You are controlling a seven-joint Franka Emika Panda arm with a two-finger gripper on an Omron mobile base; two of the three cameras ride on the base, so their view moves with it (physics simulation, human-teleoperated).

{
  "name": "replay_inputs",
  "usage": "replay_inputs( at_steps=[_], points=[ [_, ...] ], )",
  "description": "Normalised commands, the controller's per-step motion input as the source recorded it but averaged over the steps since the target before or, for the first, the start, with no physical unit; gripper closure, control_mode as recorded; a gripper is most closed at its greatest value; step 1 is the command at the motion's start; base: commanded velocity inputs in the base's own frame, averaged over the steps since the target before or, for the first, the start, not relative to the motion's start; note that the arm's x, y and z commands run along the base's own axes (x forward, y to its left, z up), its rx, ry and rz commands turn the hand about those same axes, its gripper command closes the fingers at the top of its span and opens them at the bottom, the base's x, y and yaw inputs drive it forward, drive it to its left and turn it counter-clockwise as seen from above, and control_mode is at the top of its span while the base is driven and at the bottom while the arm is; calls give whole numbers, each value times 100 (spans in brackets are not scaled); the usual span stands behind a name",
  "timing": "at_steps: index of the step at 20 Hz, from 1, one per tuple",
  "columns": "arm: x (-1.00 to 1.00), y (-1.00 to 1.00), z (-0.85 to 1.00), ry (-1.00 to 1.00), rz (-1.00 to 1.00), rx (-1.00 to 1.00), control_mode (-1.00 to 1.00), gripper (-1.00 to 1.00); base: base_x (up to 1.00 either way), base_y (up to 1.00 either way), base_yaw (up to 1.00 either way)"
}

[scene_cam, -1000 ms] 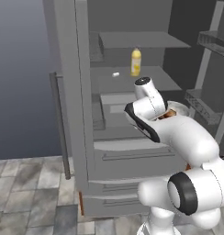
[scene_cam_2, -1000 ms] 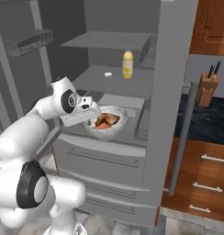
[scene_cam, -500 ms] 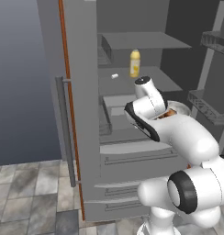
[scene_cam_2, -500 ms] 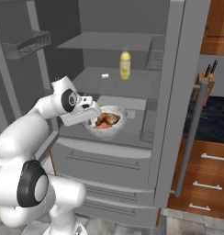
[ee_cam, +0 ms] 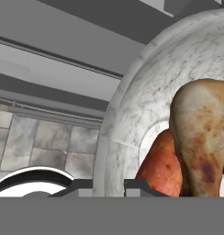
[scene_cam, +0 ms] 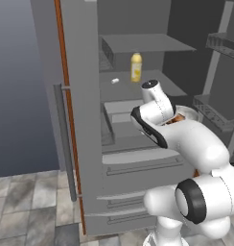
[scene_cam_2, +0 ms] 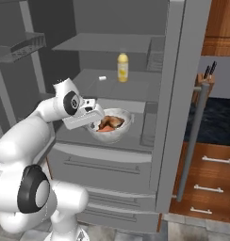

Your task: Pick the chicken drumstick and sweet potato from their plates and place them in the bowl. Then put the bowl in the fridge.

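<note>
You are facing the fridge point(scene_cam_2: 135, 28), a tall grey steel unit standing open, with its right door point(scene_cam_2: 180, 94) swung out toward you and a long vertical bar handle point(scene_cam_2: 192, 141) on its outer face. In the left base view the left door point(scene_cam: 78, 96) also stands open, showing an orange strip along its edge and its own bar handle point(scene_cam: 65, 144). Inside you see grey shelves point(scene_cam_2: 112, 42) above and drawers point(scene_cam_2: 102, 164) below. To the right of the fridge are brown wood cabinets point(scene_cam_2: 206, 174) with a dark counter, and a knife block point(scene_cam_2: 207, 77) sits there behind the handle.

The white arm point(scene_cam_2: 46, 110) reaches forward from the lower left of the right base view into the fridge. The bowl point(scene_cam_2: 118, 127) (pale, marbled grey-white) is at the gripper point(scene_cam_2: 95, 123), level with the lowest shelf and just over its near part; whether it rests on that shelf you cannot tell. The fingers sit at the bowl's near rim, on either side of it in the hand view, so the claw looks clamped on the rim.

In the bowl point(ee_cam: 132, 110) lie the chicken drumstick point(ee_cam: 203, 133) and, beside and partly under it, the sweet potato point(ee_cam: 162, 167).

A yellow bottle point(scene_cam_2: 122, 67) stands on the middle shelf, farther in, with a small white object point(scene_cam_2: 102, 78) to its left.
</note>
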Motion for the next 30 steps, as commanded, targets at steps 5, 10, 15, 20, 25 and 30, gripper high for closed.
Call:
replay_inputs(
  at_steps=[5,10,15,20,25,30],
  points=[
    [0,0,0,0,0,0,100,100,22,0,8],
    [0,0,0,0,0,0,100,100,10,-16,18],
    [0,0,0,0,0,0,100,100,18,-20,7],
    [0,0,0,0,0,0,100,100,30,-21,1],
    [0,0,0,0,0,0,100,100,37,-24,-3],
    [0,0,0,0,0,0,100,100,36,-20,-14]
  ],
)
